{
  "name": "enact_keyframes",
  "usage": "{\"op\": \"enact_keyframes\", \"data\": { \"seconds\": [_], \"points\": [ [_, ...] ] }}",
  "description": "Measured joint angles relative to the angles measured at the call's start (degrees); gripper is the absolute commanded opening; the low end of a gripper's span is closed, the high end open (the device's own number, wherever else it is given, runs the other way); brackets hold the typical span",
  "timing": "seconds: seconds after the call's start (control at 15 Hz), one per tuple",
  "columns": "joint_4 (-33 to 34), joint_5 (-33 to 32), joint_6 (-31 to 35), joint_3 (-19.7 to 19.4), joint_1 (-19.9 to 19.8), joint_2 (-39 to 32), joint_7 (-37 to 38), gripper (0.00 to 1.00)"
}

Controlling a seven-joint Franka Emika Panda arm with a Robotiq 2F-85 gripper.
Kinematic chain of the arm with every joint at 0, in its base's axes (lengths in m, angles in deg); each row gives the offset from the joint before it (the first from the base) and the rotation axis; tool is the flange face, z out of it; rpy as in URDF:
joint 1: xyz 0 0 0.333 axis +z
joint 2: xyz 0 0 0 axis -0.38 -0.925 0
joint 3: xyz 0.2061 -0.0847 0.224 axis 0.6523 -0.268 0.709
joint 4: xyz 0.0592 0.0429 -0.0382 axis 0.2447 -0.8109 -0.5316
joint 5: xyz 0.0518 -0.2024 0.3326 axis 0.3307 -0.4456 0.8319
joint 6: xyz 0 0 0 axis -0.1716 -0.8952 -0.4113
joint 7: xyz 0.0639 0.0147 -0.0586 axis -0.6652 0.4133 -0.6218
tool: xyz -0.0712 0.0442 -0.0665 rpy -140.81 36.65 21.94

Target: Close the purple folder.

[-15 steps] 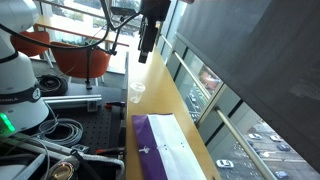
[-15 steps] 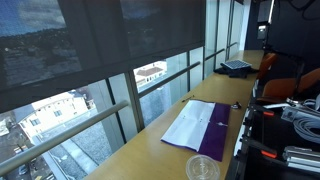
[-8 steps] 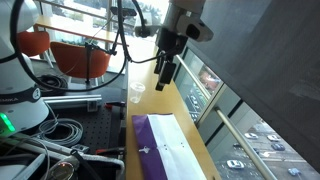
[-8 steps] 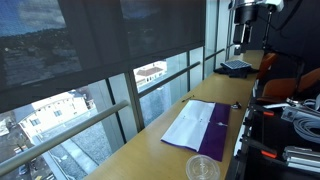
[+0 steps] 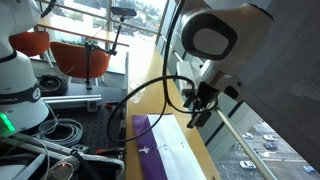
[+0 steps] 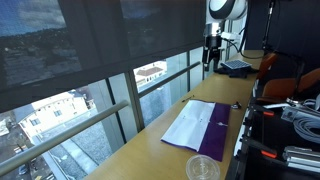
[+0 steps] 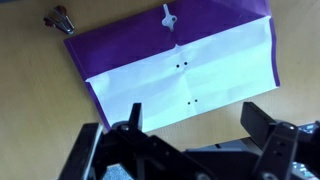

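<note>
The purple folder [image 5: 147, 150] lies open and flat on the wooden table, with a purple cover on one side and a white sheet on the other. It shows in both exterior views [image 6: 205, 126] and fills the upper part of the wrist view [image 7: 170, 60]. My gripper [image 5: 197, 113] hangs in the air above the table, beside the folder's long white edge and near the window side. It also shows in an exterior view [image 6: 211, 58]. In the wrist view its fingers [image 7: 195, 122] are spread apart and empty, over bare table just past the white sheet's edge.
A clear plastic cup [image 5: 137, 93] stands on the table beyond the folder and shows near the folder's other end in an exterior view [image 6: 203, 168]. A small staple remover [image 7: 60, 18] lies by a purple corner. Windows with a rail [image 5: 240, 140] run along one table edge. Cables [image 5: 62, 130] lie beside the table.
My arm has swung from the far end of the table toward the folder and come lower. The folder has not moved and stays open.
</note>
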Motion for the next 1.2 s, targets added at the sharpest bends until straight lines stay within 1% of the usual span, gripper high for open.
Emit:
{"op": "enact_keyframes", "data": {
  "seconds": [0.13, 0.33, 0.47, 0.67, 0.87, 1.07, 1.2],
  "points": [
    [6.8, 3.4, -1.3, 0.2, -2.6, -6.7, -3.1, 1.0],
    [17.1, 7.5, -5.9, 0.9, -7.6, -15.6, -7.4, 1.0],
    [23.7, 9.8, -9.2, 1.9, -11.1, -20.7, -10.1, 1.0],
    [32.9, 11.8, -12.3, 3.9, -15.3, -28.5, -12.6, 1.0],
    [41.5, 11.9, -12.6, 5.2, -17.4, -37.2, -13.2, 1.0],
    [49.5, 11.8, -13.0, 5.9, -18.1, -45.3, -13.6, 1.0],
    [54.6, 11.5, -14.5, 6.6, -18.4, -50.0, -14.4, 1.0]
  ]
}}
